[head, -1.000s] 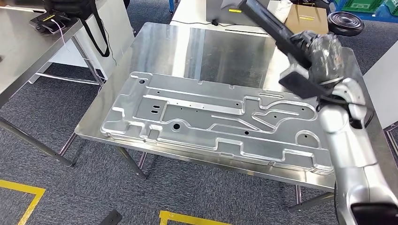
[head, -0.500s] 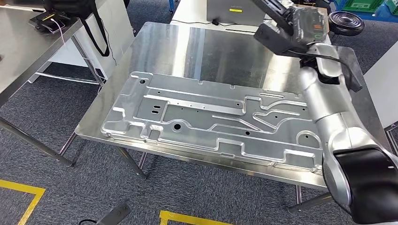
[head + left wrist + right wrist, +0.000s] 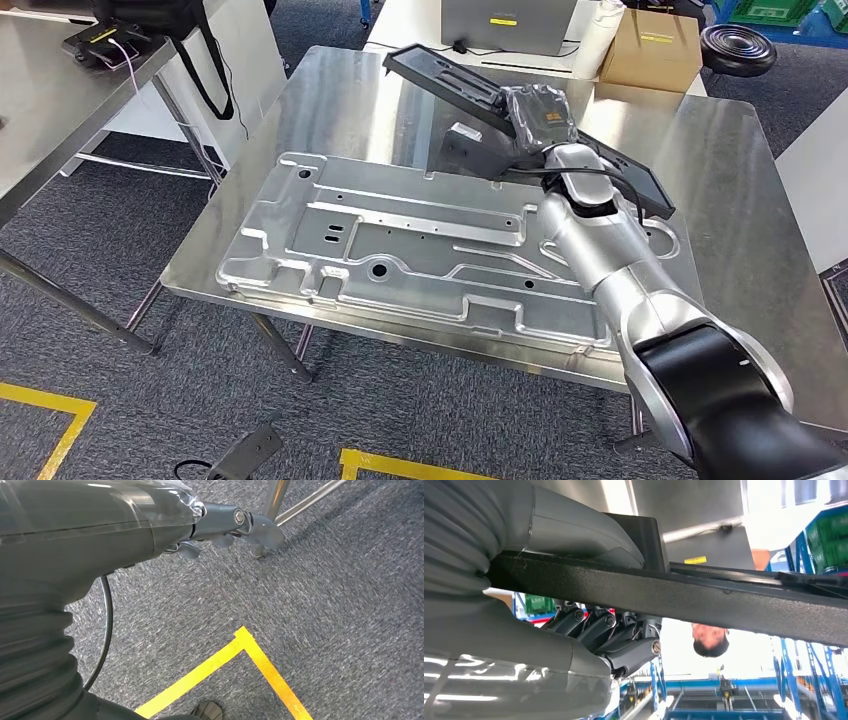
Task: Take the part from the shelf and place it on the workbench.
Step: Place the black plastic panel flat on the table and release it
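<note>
The right hand's (image 3: 537, 115) dark fingers (image 3: 596, 630) curl under the part (image 3: 480, 95) with the thumb on its other face, clamping it. The part is a long, flat black bar with a textured surface, held tilted above the worktop (image 3: 720, 180) and the large pressed metal panel (image 3: 420, 250). The right wrist view shows the grip; the head view shows where the part hangs. The left hand (image 3: 220, 525) hangs over grey carpet (image 3: 325, 605), fingers open, holding nothing.

A large stamped metal panel (image 3: 440, 262) lies on the workbench (image 3: 330, 100). Behind the workbench stands a cardboard box (image 3: 652, 48), with another table (image 3: 40, 110) to its left.
</note>
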`<action>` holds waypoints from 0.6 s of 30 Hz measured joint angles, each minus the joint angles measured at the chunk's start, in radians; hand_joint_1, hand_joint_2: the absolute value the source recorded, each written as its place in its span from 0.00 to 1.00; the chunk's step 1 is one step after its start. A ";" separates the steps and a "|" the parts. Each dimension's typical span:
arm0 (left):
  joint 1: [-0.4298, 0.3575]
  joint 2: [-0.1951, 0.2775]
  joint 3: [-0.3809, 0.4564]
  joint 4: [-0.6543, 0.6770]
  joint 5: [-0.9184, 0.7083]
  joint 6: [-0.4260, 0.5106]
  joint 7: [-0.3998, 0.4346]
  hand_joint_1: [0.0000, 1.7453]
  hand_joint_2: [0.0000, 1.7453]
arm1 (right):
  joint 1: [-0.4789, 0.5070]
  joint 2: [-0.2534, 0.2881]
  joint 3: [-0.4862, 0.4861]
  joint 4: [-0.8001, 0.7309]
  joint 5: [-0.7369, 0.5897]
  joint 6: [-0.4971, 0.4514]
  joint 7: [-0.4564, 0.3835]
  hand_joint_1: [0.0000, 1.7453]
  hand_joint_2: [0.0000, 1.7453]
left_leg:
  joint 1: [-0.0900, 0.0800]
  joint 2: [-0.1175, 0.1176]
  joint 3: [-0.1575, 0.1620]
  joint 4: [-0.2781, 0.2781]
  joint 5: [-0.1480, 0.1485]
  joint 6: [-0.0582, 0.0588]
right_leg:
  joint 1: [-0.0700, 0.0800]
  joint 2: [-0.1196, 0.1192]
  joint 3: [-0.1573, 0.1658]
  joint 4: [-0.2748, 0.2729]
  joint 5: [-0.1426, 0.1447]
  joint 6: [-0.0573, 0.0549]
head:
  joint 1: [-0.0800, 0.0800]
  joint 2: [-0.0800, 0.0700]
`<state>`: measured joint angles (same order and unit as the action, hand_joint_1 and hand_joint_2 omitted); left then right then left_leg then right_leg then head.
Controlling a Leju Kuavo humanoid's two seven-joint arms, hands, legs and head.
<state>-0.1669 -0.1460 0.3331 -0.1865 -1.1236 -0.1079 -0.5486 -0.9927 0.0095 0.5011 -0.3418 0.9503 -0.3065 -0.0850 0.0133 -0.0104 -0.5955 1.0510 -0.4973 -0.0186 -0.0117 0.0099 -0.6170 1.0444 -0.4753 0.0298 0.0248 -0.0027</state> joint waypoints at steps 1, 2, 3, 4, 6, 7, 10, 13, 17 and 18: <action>0.000 0.000 0.000 0.000 0.001 0.001 0.000 0.00 1.00 | 0.009 0.003 0.004 0.004 0.000 -0.001 0.000 0.93 1.00 | 0.000 0.000 0.000 0.000 0.000 0.000 | 0.000 0.000 0.000 0.000 0.000 0.000 | 0.000 0.000; 0.001 0.000 0.000 0.000 0.001 0.002 0.000 0.00 1.00 | 0.018 0.005 0.007 0.008 0.000 -0.003 0.002 0.93 1.00 | 0.000 0.000 0.000 0.000 0.000 0.000 | 0.000 0.000 0.000 0.000 0.000 0.000 | 0.000 0.000; 0.002 0.000 0.001 0.000 0.002 0.003 0.000 0.00 1.00 | 0.026 0.007 0.010 0.012 0.000 -0.004 0.004 0.93 1.00 | 0.000 0.000 0.000 0.000 0.000 0.000 | 0.000 0.000 0.000 0.000 0.000 0.000 | 0.000 0.000; 0.004 0.000 0.001 0.000 0.002 0.004 0.000 0.00 1.00 | 0.033 0.009 0.011 0.016 0.000 -0.006 0.006 0.93 1.00 | 0.000 0.000 0.000 0.000 0.000 0.000 | 0.000 0.000 0.000 0.000 0.000 0.000 | 0.000 0.000; 0.007 0.000 0.001 0.000 0.003 0.005 -0.001 0.00 1.00 | 0.044 0.010 0.013 0.021 0.000 -0.007 0.010 0.93 1.00 | 0.000 -0.001 0.000 0.000 0.000 0.000 | 0.000 0.000 0.000 -0.001 0.000 0.000 | 0.000 0.000; 0.008 0.000 0.001 0.000 0.003 0.005 -0.001 0.00 1.00 | 0.048 0.010 0.014 0.025 0.000 -0.008 0.011 0.93 1.00 | 0.000 0.000 0.000 0.000 0.000 0.000 | 0.000 0.000 0.000 -0.001 0.000 0.000 | 0.000 0.000; 0.009 0.000 0.001 0.000 0.004 0.005 -0.001 0.00 1.00 | 0.055 0.010 0.016 0.033 -0.001 -0.008 0.008 0.70 0.75 | 0.000 0.000 0.000 0.000 0.000 0.000 | 0.000 0.000 0.000 -0.001 0.000 0.000 | 0.000 0.000; 0.009 0.000 0.001 0.000 0.004 0.004 0.000 0.00 1.00 | 0.057 0.012 0.019 0.037 -0.002 -0.009 -0.003 0.00 0.00 | 0.000 0.000 0.000 0.000 0.000 0.000 | 0.000 0.000 0.000 -0.001 0.000 0.000 | 0.000 0.000; 0.008 0.000 0.000 0.000 0.002 0.003 0.000 0.00 1.00 | 0.057 0.020 0.022 0.038 0.002 -0.010 -0.013 0.00 0.00 | 0.000 0.000 0.000 0.000 0.000 0.000 | 0.000 0.000 0.000 -0.001 0.000 0.000 | 0.000 0.000; 0.008 0.000 -0.001 0.000 0.001 0.001 0.001 0.00 0.75 | 0.057 0.023 0.023 0.038 0.004 -0.010 -0.015 0.00 0.00 | 0.000 0.000 0.000 0.000 0.000 0.000 | 0.000 0.000 0.000 -0.001 0.000 0.000 | 0.000 0.000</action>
<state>-0.1590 -0.1458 0.3321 -0.1865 -1.1225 -0.1070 -0.5473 -0.9361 0.0321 0.5236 -0.3037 0.9539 -0.3170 -0.0997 0.0131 -0.0107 -0.5956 1.0511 -0.4973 -0.0186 -0.0115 0.0096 -0.6170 1.0439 -0.4753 0.0298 0.0247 -0.0027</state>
